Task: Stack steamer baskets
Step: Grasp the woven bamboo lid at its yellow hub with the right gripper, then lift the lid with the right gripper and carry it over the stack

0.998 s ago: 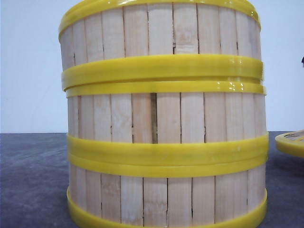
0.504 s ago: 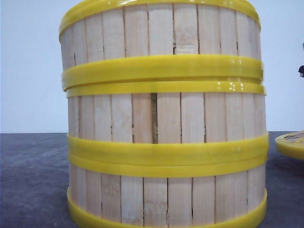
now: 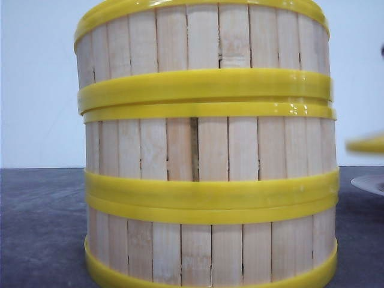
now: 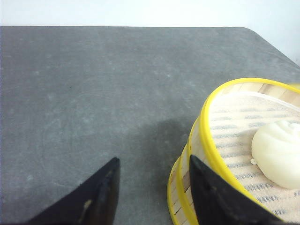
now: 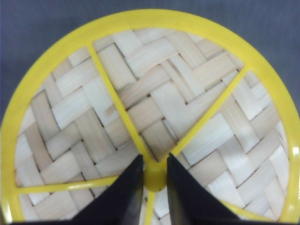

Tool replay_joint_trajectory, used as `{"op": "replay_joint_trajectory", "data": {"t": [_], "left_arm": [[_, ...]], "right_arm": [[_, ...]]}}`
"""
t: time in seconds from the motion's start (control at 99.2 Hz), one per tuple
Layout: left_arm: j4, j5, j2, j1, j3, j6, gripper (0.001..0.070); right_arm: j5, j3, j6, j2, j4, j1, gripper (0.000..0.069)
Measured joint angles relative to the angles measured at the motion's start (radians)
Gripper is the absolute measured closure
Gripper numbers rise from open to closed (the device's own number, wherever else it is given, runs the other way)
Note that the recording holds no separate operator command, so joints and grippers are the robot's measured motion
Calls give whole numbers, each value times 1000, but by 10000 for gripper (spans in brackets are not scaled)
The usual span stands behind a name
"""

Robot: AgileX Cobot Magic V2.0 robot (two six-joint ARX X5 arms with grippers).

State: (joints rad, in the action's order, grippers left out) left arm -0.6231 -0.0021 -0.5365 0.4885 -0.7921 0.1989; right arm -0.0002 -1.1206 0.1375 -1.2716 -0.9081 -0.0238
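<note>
Where steamer baskets (image 3: 207, 150) stand stacked — grey tabletop (image 3: 42, 228), white wall (image 3: 36, 84).

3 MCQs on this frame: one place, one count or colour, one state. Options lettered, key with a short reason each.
1. Where is the white bun?
A. On the bare table
B. Inside the top basket of the stack
C. On the lid

2. How many steamer baskets are stacked in the front view?
A. One
B. Two
C. Three

3. What is the right gripper doing?
A. Closed on the hub of the lid
B. Open over bare table
C. Clamped on a basket wall

Key:
1 B: the left wrist view shows the bun on the liner inside the topmost yellow rim.
2 C: three slatted tiers show, divided by paired yellow rings.
3 A: its fingers pinch the yellow centre where the spokes meet; the left gripper stands open beside the stack.
</note>
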Motion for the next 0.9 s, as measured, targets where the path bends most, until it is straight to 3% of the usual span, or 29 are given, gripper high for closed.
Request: {"op": "replay_joint_trajectory", "data": {"t": [0.212,0.383,0.665,0.897], "left_arm": [[0,0,0,0,0,0,434],[2,0,0,0,0,0,434],[5,0,0,0,0,0,434],[5,0,0,0,0,0,434]], "right_arm": [[-125,-230,-10,35,-117,60,633],[-213,-435,-11,40,-159,191,633],[-200,-559,-11,9,-173,531,634],[-85,-566,-13,-88,-179,775,635]]}}
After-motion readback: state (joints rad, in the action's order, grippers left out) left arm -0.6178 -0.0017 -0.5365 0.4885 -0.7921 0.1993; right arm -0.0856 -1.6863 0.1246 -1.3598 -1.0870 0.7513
